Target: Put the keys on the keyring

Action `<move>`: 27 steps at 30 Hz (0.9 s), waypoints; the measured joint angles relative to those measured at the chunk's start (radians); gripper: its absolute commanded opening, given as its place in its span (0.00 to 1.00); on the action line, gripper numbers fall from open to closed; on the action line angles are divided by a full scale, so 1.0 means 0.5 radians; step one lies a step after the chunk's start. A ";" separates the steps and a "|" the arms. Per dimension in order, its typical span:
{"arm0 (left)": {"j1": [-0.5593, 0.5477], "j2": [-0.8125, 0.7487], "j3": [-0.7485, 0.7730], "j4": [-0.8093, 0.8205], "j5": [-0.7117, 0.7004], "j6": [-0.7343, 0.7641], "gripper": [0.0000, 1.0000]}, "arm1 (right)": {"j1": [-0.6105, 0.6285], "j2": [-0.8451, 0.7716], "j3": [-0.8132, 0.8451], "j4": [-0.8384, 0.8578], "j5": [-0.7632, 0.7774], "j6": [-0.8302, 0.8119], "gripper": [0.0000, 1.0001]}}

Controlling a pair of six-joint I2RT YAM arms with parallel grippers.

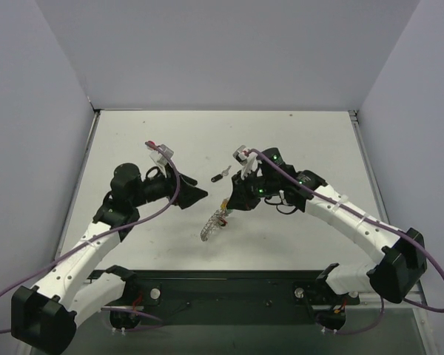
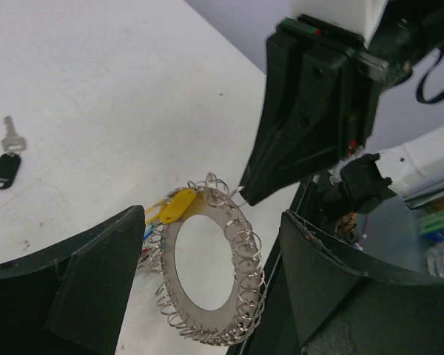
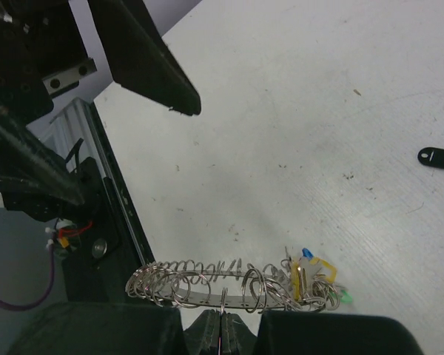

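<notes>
The keyring (image 1: 214, 223) is a flat silver ring with wire loops round its rim, and it hangs above the table. My right gripper (image 1: 229, 204) is shut on one rim loop, as the right wrist view shows (image 3: 220, 325). Yellow (image 3: 322, 268), green (image 3: 345, 297) and blue (image 3: 306, 253) keys hang bunched at one end of the keyring (image 3: 200, 294). My left gripper (image 1: 196, 194) is open and empty; in its wrist view its jaws stand either side of the keyring (image 2: 238, 255). A black-headed key (image 1: 220, 176) lies loose on the table, also in the left wrist view (image 2: 5, 168).
The black base rail (image 1: 222, 285) runs along the near table edge below the keyring. White walls close in the table at left, right and back. The right gripper's black body (image 2: 311, 111) fills the upper right of the left wrist view.
</notes>
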State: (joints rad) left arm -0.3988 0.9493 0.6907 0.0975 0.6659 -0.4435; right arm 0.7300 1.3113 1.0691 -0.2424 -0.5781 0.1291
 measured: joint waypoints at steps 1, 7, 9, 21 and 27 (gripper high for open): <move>-0.002 -0.013 -0.014 0.053 0.050 -0.010 0.82 | -0.029 0.001 0.031 -0.014 -0.043 0.000 0.00; -0.024 -0.053 -0.110 0.370 0.339 -0.117 0.78 | -0.066 -0.008 0.178 -0.065 -0.279 -0.001 0.00; -0.036 -0.047 -0.111 0.445 0.408 -0.152 0.77 | -0.066 -0.009 0.212 -0.097 -0.355 -0.003 0.00; -0.161 0.153 -0.063 0.649 0.743 -0.257 0.59 | -0.042 -0.009 0.389 -0.283 -0.740 -0.082 0.00; -0.206 0.162 0.008 0.706 0.844 -0.293 0.55 | -0.032 -0.009 0.391 -0.338 -0.751 -0.111 0.00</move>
State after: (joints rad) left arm -0.5018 1.0302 0.6949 0.4507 1.0878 -0.5900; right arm 0.7139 1.3067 1.2644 -0.4114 -0.9535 0.0734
